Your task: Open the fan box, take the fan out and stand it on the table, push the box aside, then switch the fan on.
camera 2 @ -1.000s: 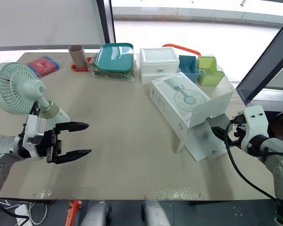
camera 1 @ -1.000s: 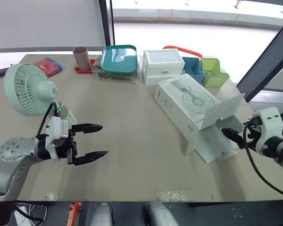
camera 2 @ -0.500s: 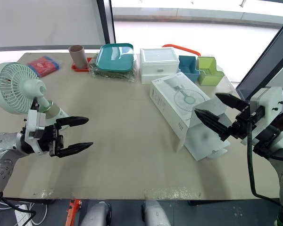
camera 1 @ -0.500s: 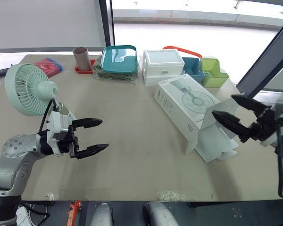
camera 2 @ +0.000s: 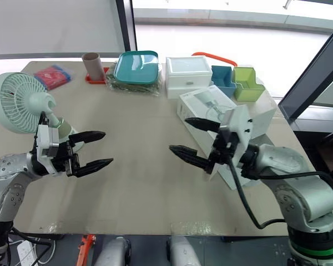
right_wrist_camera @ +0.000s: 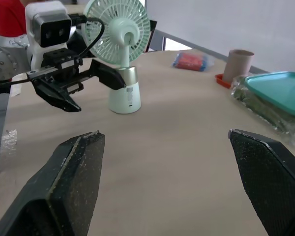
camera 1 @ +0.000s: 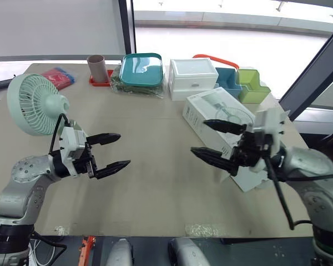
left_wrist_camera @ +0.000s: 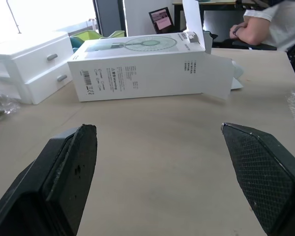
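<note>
The mint green fan (camera 1: 33,105) stands upright on its base (right_wrist_camera: 124,93) at the table's left side. My left gripper (camera 1: 124,149) hovers open just right of the fan's base, holding nothing. The white fan box (camera 1: 211,111) lies on its side at the right, its end flap (camera 2: 261,119) open. My right gripper (camera 1: 198,136) is open and empty over the middle of the table, in front of the box, fingers pointing toward the fan. The left wrist view looks between its fingers (left_wrist_camera: 69,167) at the box (left_wrist_camera: 137,64).
Along the far edge stand a brown cup (camera 1: 95,66), a teal tray (camera 1: 140,67), a white drawer unit (camera 1: 192,77), and blue (camera 1: 228,80) and green (camera 1: 251,84) bins. A red packet (camera 1: 58,76) lies far left. A person (left_wrist_camera: 265,24) sits beyond the table.
My right arm has swung left from the box's open end to the middle of the table. The left gripper has edged up and right, still open. Fan and box have not moved.
</note>
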Tool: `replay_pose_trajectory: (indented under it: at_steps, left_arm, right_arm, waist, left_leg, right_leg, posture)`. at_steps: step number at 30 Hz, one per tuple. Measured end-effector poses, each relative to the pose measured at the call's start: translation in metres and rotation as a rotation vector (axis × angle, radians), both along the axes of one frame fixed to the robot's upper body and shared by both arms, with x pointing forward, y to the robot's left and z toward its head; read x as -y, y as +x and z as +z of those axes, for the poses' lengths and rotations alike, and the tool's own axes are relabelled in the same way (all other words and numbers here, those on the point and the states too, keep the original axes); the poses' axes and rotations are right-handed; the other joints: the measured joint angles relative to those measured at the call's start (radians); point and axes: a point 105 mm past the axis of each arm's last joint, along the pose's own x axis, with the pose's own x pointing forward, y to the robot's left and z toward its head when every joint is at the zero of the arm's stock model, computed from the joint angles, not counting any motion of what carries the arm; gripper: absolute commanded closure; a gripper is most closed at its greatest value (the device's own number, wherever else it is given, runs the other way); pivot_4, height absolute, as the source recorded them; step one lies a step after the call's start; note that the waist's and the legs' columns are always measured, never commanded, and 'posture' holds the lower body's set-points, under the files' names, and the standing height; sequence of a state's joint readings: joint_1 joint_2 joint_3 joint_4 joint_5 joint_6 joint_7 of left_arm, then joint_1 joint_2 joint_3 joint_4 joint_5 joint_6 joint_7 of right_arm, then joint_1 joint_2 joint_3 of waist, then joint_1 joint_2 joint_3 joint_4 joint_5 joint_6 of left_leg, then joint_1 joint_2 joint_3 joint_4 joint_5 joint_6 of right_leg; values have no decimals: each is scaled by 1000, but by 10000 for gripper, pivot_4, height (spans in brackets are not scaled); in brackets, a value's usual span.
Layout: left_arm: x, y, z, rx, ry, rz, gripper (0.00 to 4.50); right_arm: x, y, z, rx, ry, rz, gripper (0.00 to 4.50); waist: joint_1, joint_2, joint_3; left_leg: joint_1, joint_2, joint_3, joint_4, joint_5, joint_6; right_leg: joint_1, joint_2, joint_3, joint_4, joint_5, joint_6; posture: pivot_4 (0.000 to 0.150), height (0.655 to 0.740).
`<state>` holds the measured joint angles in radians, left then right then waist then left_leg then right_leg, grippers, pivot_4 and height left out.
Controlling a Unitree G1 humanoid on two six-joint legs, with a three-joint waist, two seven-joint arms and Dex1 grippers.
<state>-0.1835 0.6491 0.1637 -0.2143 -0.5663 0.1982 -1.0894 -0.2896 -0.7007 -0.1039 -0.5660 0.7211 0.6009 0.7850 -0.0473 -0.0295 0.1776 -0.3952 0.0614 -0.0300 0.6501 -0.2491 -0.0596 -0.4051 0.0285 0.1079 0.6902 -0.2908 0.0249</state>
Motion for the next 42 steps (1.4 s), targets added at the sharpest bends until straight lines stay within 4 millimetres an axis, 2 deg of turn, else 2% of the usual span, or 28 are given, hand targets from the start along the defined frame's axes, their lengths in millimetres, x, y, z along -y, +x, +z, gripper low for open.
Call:
replay_pose_trajectory:
  at_steps: [3, 11, 15, 18, 20, 23, 25, 26, 28, 32, 35, 42]
  left_arm:
    - [-1, -1, -7, -18, -6, 28, 0]
    - [6, -9, 0, 18, -10, 51, 0]
    - [8, -23, -1, 5, -18, 78, 0]
    - [5, -47, 0, -8, -26, 133, 0]
    - [4, -54, 2, -8, -33, 156, 0]
    - [-10, -66, 11, 15, -103, 303, 0]
    - [-19, -81, 22, 40, -158, 415, 0]
    - [-19, -83, 24, 44, -161, 423, 0]
    - [-29, -91, 30, 70, -206, 545, 0]
    - [-49, -89, 37, 130, -272, 741, 0]
    - [-60, -87, 39, 157, -298, 840, 0]
    - [-102, -74, 49, 237, -435, 1085, 0]
  right_arm:
    - [-11, -1, -12, -10, -15, 22, 1049]
    - [-9, 12, -15, -7, -2, -12, 1049]
    - [-19, 15, -18, -21, 8, 31, 1049]
    - [-26, 27, -21, -26, 2, 59, 1049]
    - [-27, 31, -23, -32, -2, 65, 1049]
    - [-37, 38, -23, -27, -3, 119, 1049]
    - [-37, 43, -24, -27, -10, 142, 1049]
    - [-37, 43, -25, -29, -11, 147, 1049]
    - [-45, 46, -23, -20, -1, 192, 1049]
    - [-54, 63, -16, 6, 8, 213, 1049]
    - [-58, 66, -17, 6, 25, 242, 1049]
    - [-62, 68, -19, -1, 17, 273, 1049]
  waist:
    - [0, 0, 0]
    - [-2, 0, 0]
    - [-4, 0, 0]
    - [-6, 0, 0]
    - [-3, 0, 0]
    - [-5, -1, 1]
    - [-1, -1, 0]
    - [1, -1, 0]
    - [1, -1, 0]
    - [-3, -1, 0]
    - [-2, -1, 0]
    - [-1, -1, 0]
  left_leg:
    - [0, 0, 0, 1, 0, 0]
    - [0, 0, 0, 3, 0, 0]
    - [0, 1, 0, 2, 0, 0]
    - [0, 1, 0, 3, 0, 0]
    - [0, 1, 0, 3, 0, 0]
    - [1, 1, 1, 3, 0, 0]
    - [0, 1, 0, 3, 0, 0]
    - [0, 1, 0, 3, 0, 0]
    - [1, 0, 1, 3, 0, 0]
    - [3, 1, 1, 4, 0, 0]
    - [3, 1, 1, 4, 0, 0]
    - [2, 0, 1, 4, 0, 0]
  right_leg:
    - [0, 0, 0, 1, 0, 0]
    - [0, 0, 0, 1, 0, 1]
    - [-1, 0, 0, 2, 0, 1]
    - [0, 0, 1, 2, 0, 1]
    - [0, 0, 0, 3, 0, 1]
    - [-1, 0, 2, 3, 1, 0]
    - [0, 0, 1, 3, 0, 1]
    - [0, 0, 0, 3, 0, 1]
    - [1, -1, 1, 3, 0, 0]
    - [1, 1, 2, 4, 2, 0]
    - [1, 1, 2, 4, 2, 0]
    - [1, 1, 2, 4, 2, 0]
  posture:
    - [1500, 7400]
    - [1500, 7400]
    - [1500, 7400]
    - [1500, 7400]
    - [1500, 7400]
    - [1500, 7400]
    - [1500, 7400]
    - [1500, 7400]
    - [1500, 7400]
    - [1500, 7400]
    - [1500, 7400]
    - [1500, 7400]
